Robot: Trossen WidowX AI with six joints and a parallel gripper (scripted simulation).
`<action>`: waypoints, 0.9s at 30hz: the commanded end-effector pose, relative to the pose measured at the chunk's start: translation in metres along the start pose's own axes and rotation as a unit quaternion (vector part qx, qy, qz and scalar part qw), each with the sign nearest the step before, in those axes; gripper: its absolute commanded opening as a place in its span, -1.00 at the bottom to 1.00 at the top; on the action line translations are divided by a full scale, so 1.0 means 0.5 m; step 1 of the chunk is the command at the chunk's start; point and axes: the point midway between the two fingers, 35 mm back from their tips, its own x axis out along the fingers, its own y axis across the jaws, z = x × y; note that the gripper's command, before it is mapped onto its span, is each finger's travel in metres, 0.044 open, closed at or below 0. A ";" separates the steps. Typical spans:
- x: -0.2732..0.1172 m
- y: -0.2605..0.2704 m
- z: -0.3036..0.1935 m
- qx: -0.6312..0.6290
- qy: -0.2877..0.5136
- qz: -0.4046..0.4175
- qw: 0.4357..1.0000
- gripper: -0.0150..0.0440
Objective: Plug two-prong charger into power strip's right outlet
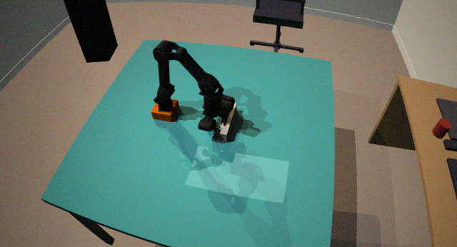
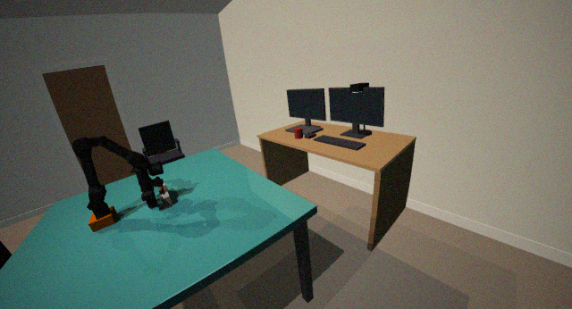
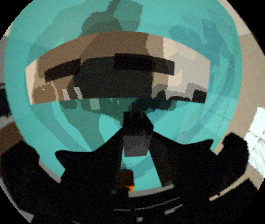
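The power strip (image 1: pixel 233 114) (image 2: pixel 166 199) (image 3: pixel 95 47) is a long beige block on the teal table. In the wrist view it spans the upper part, with dark outlet recesses and heavy shadow on it. My gripper (image 1: pixel 222 121) (image 3: pixel 133 129) is shut on the dark charger (image 3: pixel 137 142), close beside the strip. The charger's thin prongs (image 3: pixel 134 109) point toward the strip and show faintly at its lower edge in the wrist view. Whether they touch it cannot be told. In the top and exterior views the arm and shadow hide the charger and part of the strip.
The arm's orange base (image 1: pixel 165 113) (image 2: pixel 103 220) stands on the teal table (image 1: pixel 118 161) (image 2: pixel 67 264), left of the strip. Arm shadows and a bright light patch (image 1: pixel 271 175) lie across the table. A wooden desk (image 2: pixel 389 150) with monitors and a red cup (image 1: pixel 441 128) (image 2: pixel 298 133) stands apart.
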 end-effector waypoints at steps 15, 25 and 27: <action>-0.002 -0.003 0.007 0.000 -0.002 -0.003 1.000 -0.49; -0.002 -0.003 0.011 0.000 -0.002 -0.003 1.000 -0.49; -0.002 -0.003 0.012 0.000 -0.002 -0.003 1.000 -0.49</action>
